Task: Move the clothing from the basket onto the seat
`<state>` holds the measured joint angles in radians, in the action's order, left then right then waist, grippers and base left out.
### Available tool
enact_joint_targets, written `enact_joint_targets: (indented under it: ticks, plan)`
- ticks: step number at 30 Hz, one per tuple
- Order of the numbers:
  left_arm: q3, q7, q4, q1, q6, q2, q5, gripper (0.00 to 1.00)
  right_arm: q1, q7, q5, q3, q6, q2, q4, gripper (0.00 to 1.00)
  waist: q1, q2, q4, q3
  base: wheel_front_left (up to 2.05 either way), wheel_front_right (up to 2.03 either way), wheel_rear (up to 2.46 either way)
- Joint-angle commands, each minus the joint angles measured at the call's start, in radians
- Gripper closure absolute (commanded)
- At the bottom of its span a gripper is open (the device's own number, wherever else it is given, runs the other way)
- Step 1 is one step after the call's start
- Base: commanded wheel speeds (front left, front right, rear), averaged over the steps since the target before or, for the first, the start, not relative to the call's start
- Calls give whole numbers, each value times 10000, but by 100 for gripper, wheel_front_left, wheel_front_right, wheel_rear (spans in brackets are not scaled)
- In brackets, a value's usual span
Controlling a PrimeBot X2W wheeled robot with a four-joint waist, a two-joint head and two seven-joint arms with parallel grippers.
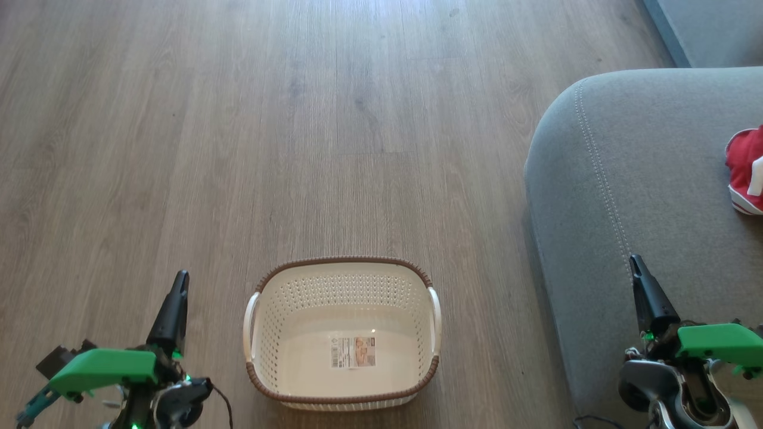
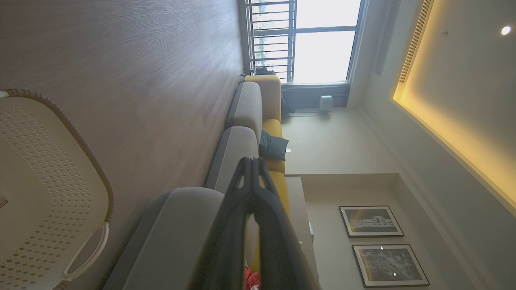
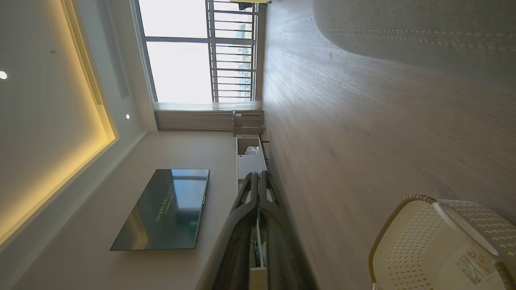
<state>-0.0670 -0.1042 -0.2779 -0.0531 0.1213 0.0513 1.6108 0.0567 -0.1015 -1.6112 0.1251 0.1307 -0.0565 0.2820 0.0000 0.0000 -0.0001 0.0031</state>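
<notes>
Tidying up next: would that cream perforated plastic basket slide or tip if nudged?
Likely light and sliding easily: the cream perforated plastic basket is empty on smooth wooden floor. Tipping seems unlikely; it looks wide and low.

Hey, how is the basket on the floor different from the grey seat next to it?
The basket is cream perforated plastic with a brown rim; the seat is grey stitched fabric. The basket is far smaller than the seat. The basket holds just a label sticker, while the seat bears red clothing. Both have rounded corners.
</notes>
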Motion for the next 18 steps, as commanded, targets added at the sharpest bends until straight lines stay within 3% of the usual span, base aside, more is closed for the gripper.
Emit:
enact_joint_targets:
  ticks: [1, 18]
  plan:
    - [-382, -22, 329, -543, 94, 56, 48, 100, 506, -68, -24, -174, 0, 13, -375, 100, 0, 0, 1, 0, 0, 0, 0]
    - [-404, -39, 328, -544, 94, 41, 31, 100, 508, -81, -10, -157, 0, 24, -374, 100, 0, 0, 1, 0, 0, 0, 0]
